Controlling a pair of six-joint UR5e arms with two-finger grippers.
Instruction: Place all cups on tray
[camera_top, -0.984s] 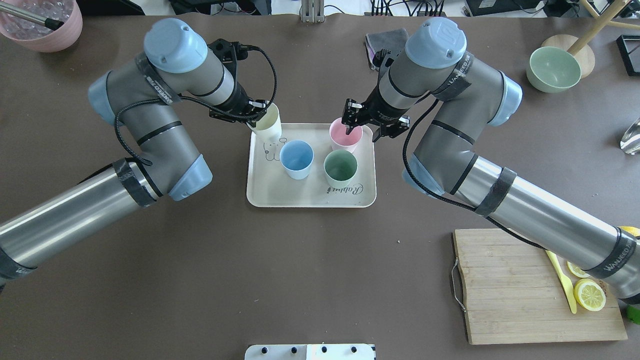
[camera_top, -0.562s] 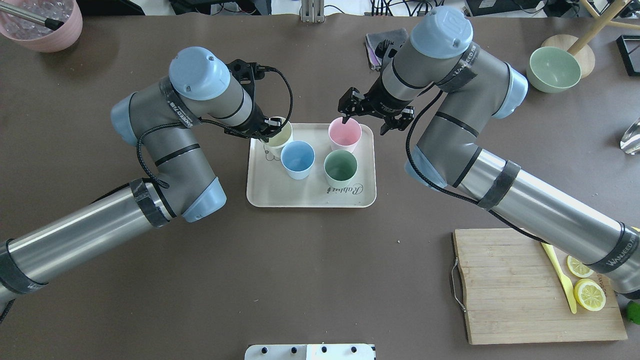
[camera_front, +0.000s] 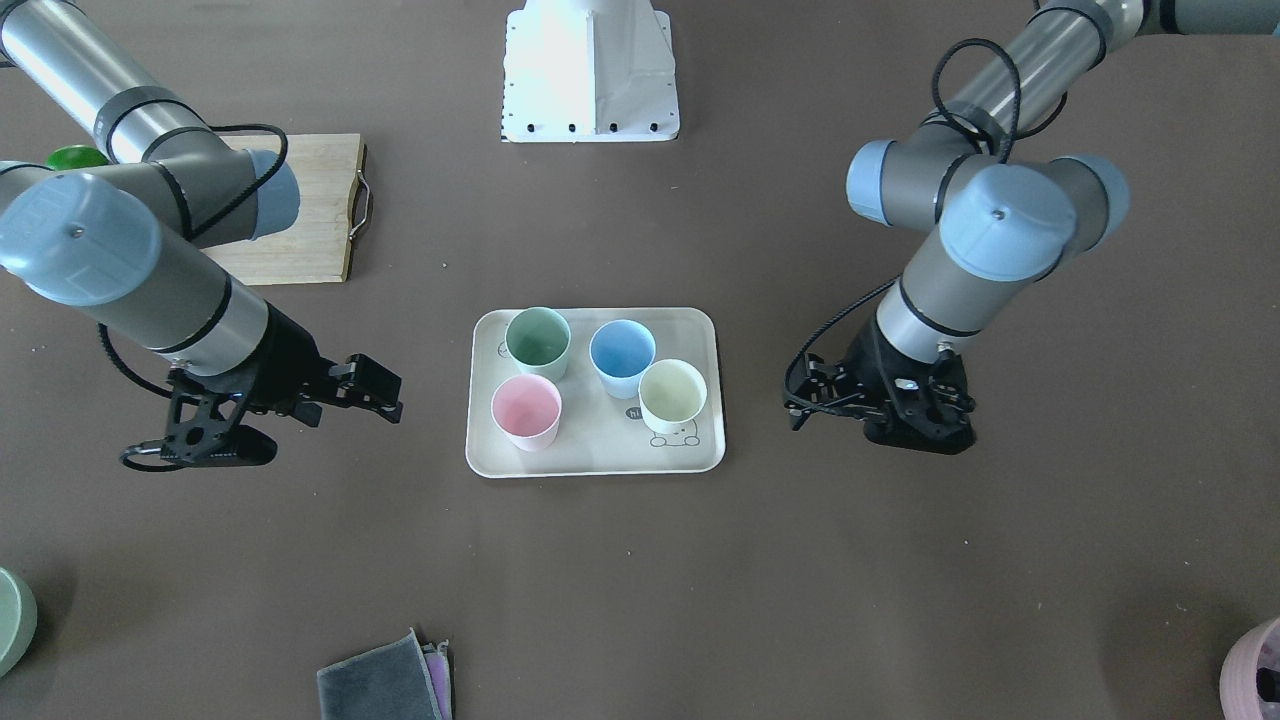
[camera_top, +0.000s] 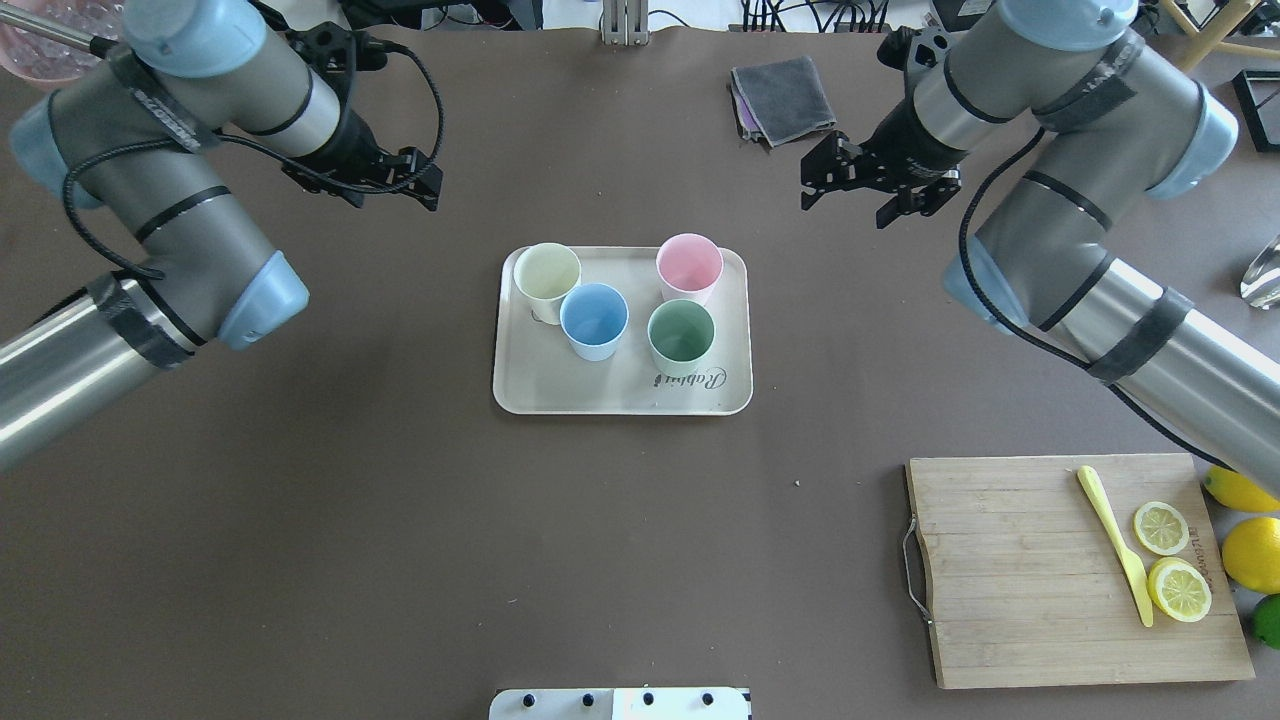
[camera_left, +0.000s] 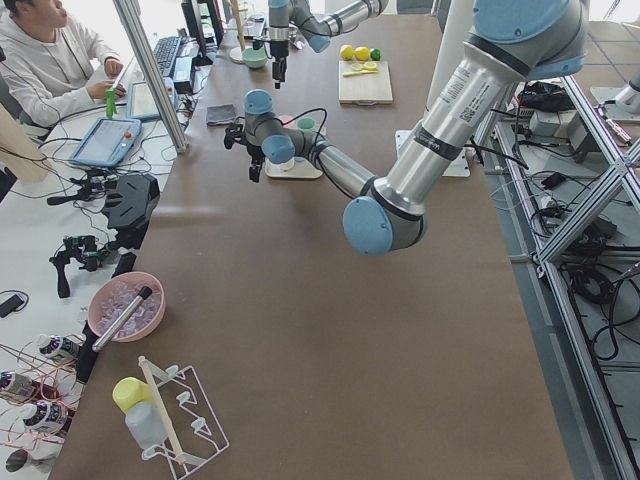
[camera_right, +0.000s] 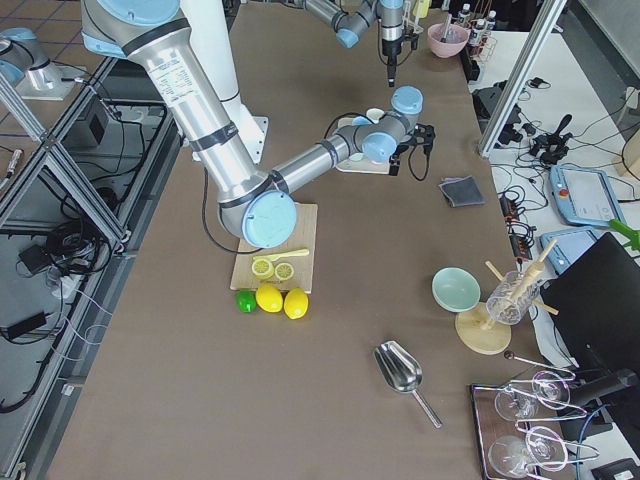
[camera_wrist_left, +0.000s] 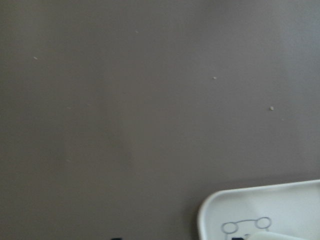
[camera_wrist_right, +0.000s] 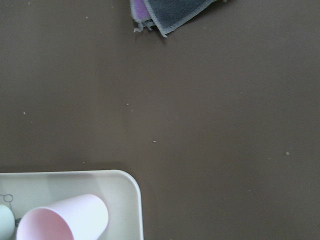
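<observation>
The cream-beige tray (camera_top: 620, 395) lies mid-table and also shows in the front view (camera_front: 595, 455). All four cups stand upright on it: cream-yellow (camera_top: 547, 270), light blue (camera_top: 594, 320), pink (camera_top: 689, 268) and pale green (camera_top: 681, 337). My left gripper (camera_top: 392, 200) is open and empty, raised to the far left of the tray. My right gripper (camera_top: 845, 212) is open and empty, raised to the far right of it. The right wrist view shows the pink cup (camera_wrist_right: 65, 220) on a tray corner (camera_wrist_right: 127, 187). The left wrist view shows only a tray corner (camera_wrist_left: 260, 207).
A folded grey cloth (camera_top: 785, 98) lies beyond the tray. A wooden cutting board (camera_top: 1020, 570) with lemon slices (camera_top: 1180, 590) and a yellow knife (camera_top: 1115, 545) sits at the near right. A pink bowl (camera_front: 1255, 670) and a green bowl (camera_front: 10, 620) stand at the far corners.
The left gripper set the cream-yellow cup on the tray and let go. The right gripper left the pink cup. Both arms drew up and outward, away from the tray.
</observation>
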